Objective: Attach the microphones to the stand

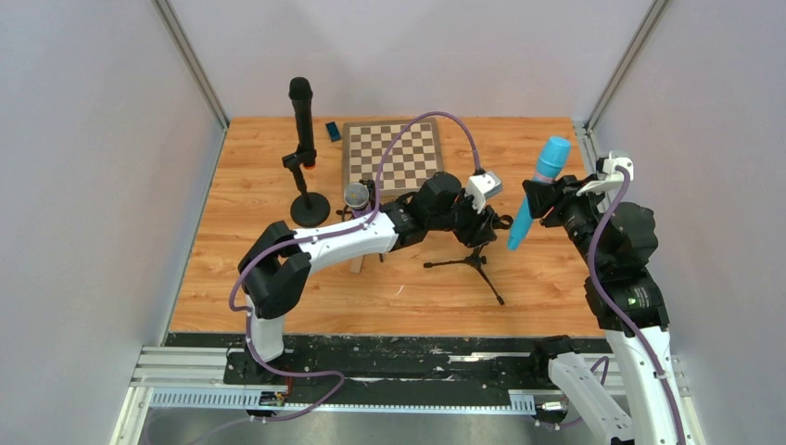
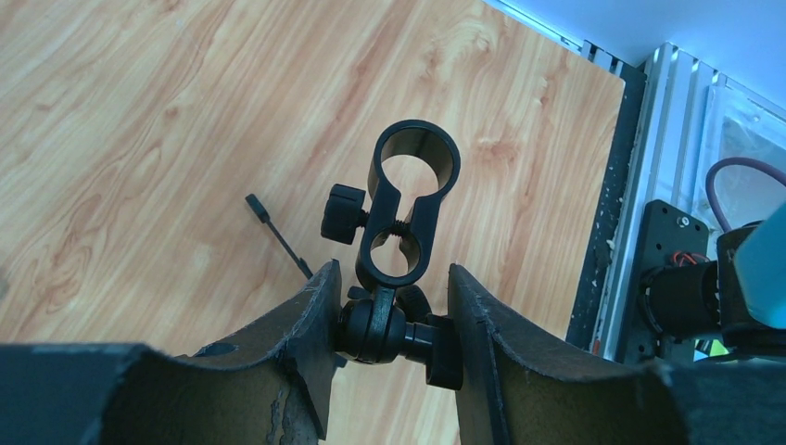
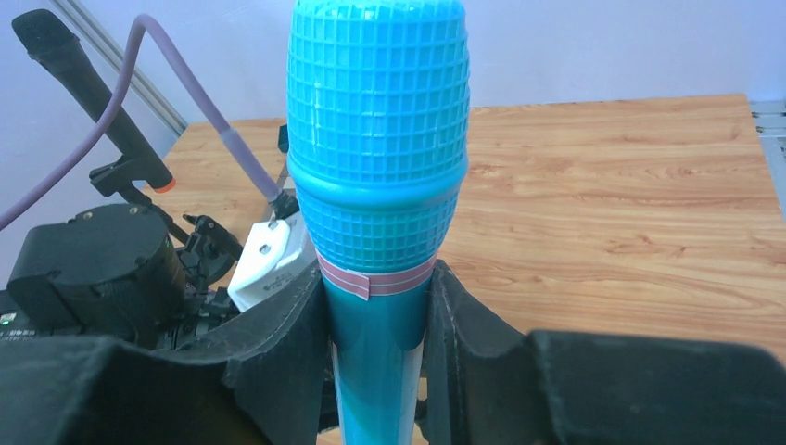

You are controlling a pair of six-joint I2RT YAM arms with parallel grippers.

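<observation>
A small black tripod stand (image 1: pixel 475 263) stands mid-table. My left gripper (image 1: pixel 489 222) is shut on the ball joint (image 2: pixel 375 329) under the stand's clip (image 2: pixel 412 199), whose two rings are empty. My right gripper (image 3: pixel 375 324) is shut on the light blue microphone (image 3: pixel 375 167), just below its grille. That microphone (image 1: pixel 538 190) hangs tilted, head up, right beside the tripod's top. The long black microphone (image 1: pixel 301 116) with an orange end stands upright in a round-based stand (image 1: pixel 310 209) at the back left. A silver microphone grille (image 1: pixel 356 195) shows behind my left arm; its body is hidden.
A chessboard (image 1: pixel 392 155) lies at the back centre, with a small dark blue block (image 1: pixel 333 132) to its left. Grey walls close in the wooden table (image 1: pixel 232 278) on three sides. My left arm stretches across the table's middle, its purple cable (image 1: pixel 436 119) arching above the chessboard.
</observation>
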